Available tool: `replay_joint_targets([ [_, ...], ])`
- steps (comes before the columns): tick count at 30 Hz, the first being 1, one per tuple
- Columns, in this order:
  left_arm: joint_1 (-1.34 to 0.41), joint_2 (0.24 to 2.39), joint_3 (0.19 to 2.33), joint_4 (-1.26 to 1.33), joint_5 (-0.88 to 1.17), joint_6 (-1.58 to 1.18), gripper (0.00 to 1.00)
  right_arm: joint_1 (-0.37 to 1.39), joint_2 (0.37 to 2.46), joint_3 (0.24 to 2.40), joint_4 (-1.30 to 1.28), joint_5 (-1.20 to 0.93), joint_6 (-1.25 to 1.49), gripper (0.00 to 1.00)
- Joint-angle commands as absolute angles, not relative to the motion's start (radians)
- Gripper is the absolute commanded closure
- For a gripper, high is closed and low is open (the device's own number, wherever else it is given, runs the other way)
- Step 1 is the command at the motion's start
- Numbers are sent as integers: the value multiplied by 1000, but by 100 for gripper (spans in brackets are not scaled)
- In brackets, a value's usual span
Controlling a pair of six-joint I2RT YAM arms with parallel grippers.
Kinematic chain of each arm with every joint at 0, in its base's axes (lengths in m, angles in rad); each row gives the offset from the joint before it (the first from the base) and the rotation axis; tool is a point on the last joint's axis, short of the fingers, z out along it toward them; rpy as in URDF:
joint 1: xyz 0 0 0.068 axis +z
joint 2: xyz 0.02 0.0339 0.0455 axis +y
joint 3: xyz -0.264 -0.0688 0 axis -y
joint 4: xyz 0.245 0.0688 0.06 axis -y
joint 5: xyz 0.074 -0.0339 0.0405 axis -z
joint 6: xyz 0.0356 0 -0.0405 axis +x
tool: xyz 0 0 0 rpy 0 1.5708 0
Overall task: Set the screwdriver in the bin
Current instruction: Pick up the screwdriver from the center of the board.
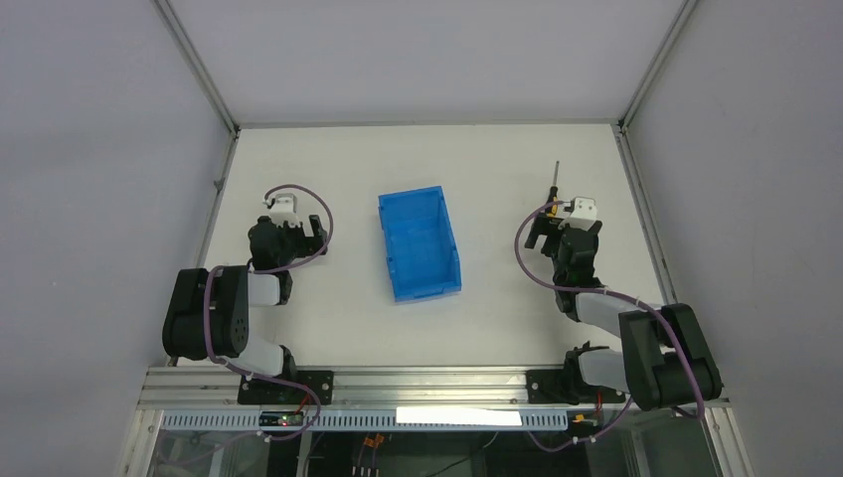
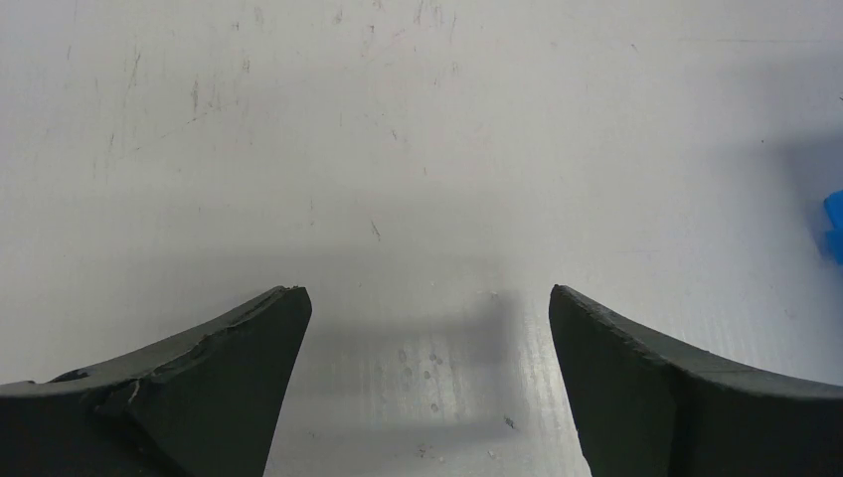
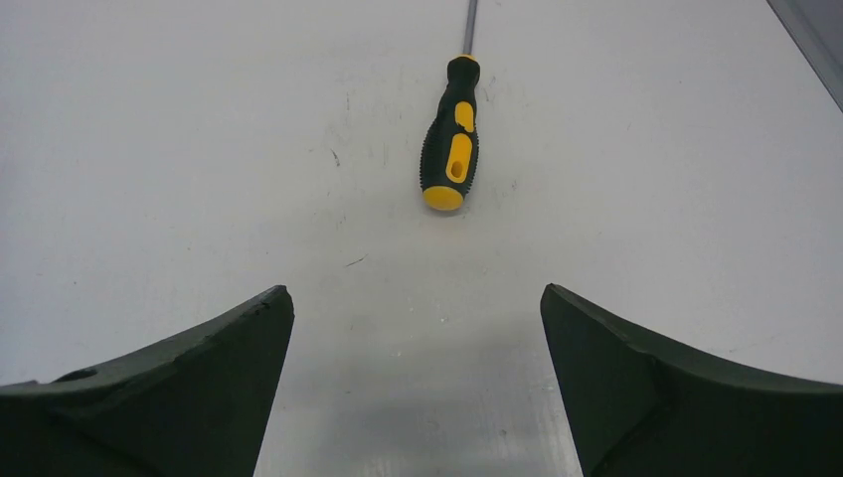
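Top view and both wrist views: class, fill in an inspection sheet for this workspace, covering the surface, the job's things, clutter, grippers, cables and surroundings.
Surface: white table, lightly scuffed and scratched in the wrist views.
Job's things: blue bin stands mid-table, open-topped and empty; screwdriver lies flat on the table to the right of the bin, its handle end towards the right gripper.
Clutter: nothing seen.
Grippers: left gripper open, holding nothing, over bare table; right gripper open, holding nothing, short of the screwdriver's handle.
Cables: a purple cable loops along each arm.
Surroundings: pale walls and metal frame posts enclose the table.
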State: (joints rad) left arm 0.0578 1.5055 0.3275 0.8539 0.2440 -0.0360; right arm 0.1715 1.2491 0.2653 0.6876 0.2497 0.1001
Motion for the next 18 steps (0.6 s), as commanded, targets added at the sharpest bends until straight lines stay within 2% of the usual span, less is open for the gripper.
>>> replay_joint_targets([
  [1,47,1509,346,882,242,-25,1,165,1240,287,732,261,112,1],
  [18,48,1509,346,882,242,-25,1,165,1235,295,716,255,98,1],
])
